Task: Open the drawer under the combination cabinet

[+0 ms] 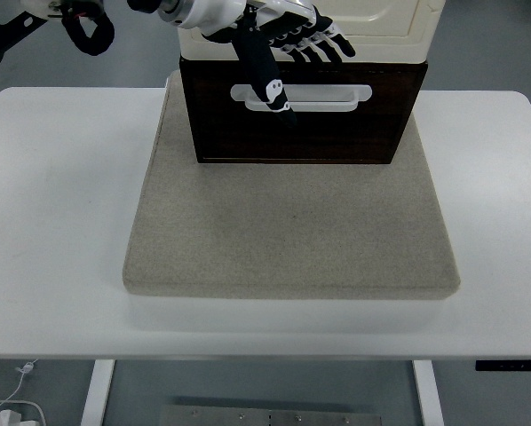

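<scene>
The combination cabinet has a cream upper part [385,22] and a dark brown drawer [301,133] below it, standing at the far end of a beige mat [292,240]. A white slot handle [332,98] runs across the drawer front. My left hand [288,53] reaches in from the upper left, open, in front of the cabinet. Its thumb [273,89] points down across the left part of the handle. The other fingers [323,40] spread over the cream front, just above the drawer's top edge. They hold nothing.
The mat lies in the middle of the white table [61,222]. A black loop [90,34] on my left arm hangs beyond the table's far left corner. A white cable [8,399] lies on the floor below the near edge.
</scene>
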